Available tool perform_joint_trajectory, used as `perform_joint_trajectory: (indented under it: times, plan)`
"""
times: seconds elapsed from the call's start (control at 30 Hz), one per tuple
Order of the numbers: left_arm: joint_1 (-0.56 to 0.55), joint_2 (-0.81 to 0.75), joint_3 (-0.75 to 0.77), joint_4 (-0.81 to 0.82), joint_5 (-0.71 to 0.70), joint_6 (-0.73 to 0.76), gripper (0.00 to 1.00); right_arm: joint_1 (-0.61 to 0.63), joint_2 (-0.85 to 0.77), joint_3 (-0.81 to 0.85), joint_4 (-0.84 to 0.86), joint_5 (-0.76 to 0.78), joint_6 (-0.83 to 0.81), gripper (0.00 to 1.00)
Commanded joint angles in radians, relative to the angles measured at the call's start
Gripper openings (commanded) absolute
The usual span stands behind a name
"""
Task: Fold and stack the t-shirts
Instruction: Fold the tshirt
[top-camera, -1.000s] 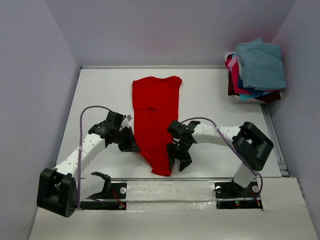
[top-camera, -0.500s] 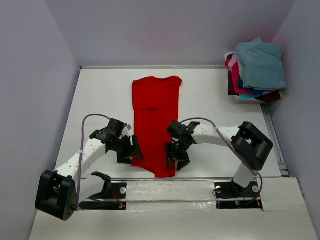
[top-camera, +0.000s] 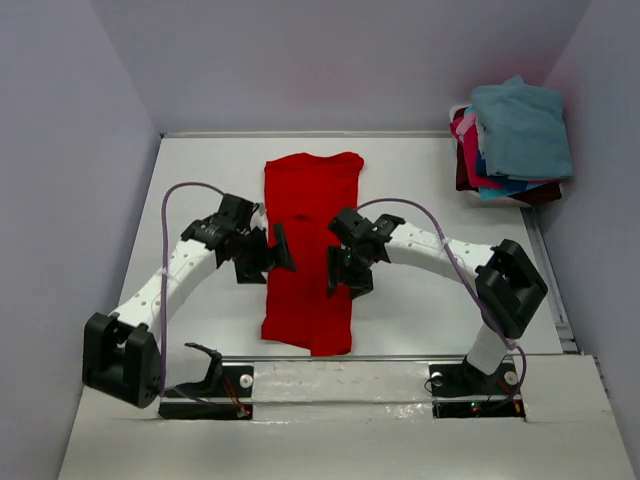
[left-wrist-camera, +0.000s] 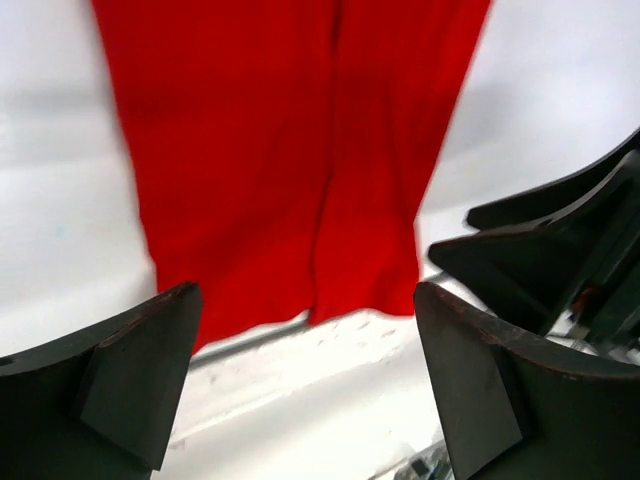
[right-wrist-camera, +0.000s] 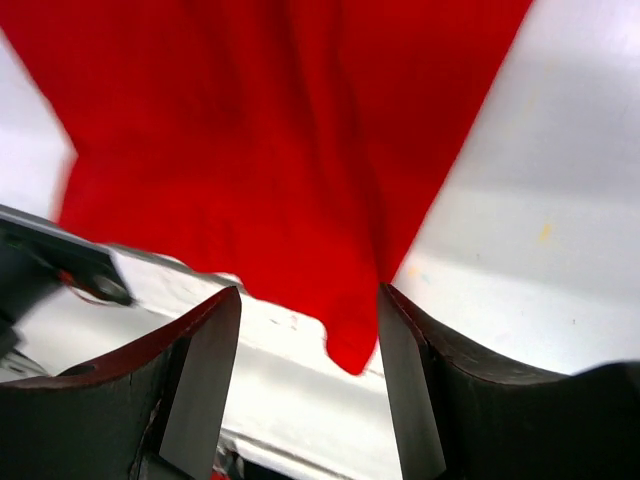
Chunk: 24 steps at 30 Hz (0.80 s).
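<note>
Here, the red t-shirt (top-camera: 305, 190) lies folded into a long narrow strip down the middle of the table (top-camera: 200, 180), its near hem close to the table's near edge. The left gripper (top-camera: 280, 250) hangs over the strip's left border and the right gripper (top-camera: 342, 275) over its right border. Both have their jaws apart and nothing between them. The other t-shirts (top-camera: 515, 135) sit in a loose pile at the far right corner, well apart from the work.

The next fold looks likely to run across the strip, and several things could spoil it. The near hem is uneven, with its right corner dipping to a point in the right wrist view, so a fold taken from there could land crooked. A crease runs lengthwise through the cloth. Fingers that pinch only the top layer would peel the strip open instead of lifting it whole. The two grippers stand close across a narrow piece, so closing inward together risks a knock between them. A grip taken further up one side than the other would skew the fold. Any drag toward the bases could pull the hem over the table's edge.
</note>
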Motion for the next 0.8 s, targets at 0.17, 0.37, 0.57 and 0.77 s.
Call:
perform_joint_trajectory:
  times: [0.17, 0.37, 0.57, 0.77]
  plan:
    - [0.007, 0.459, 0.475, 0.164, 0.010, 0.002, 0.99, -0.188, 0.196, 0.364, -0.032, 0.088, -0.061, 0.57]
    - [0.029, 0.707, 0.603, 0.190, 0.041, -0.013, 0.99, -0.236, 0.396, 0.599, -0.060, 0.031, -0.087, 0.40]
    - [0.078, 0.821, 0.628, 0.196, 0.027, -0.011, 0.99, -0.267, 0.482, 0.643, -0.052, 0.008, -0.088, 0.36]
    - [0.110, 0.890, 0.692, 0.166, 0.026, 0.005, 0.99, -0.305, 0.517, 0.640, -0.065, 0.002, -0.093, 0.35]
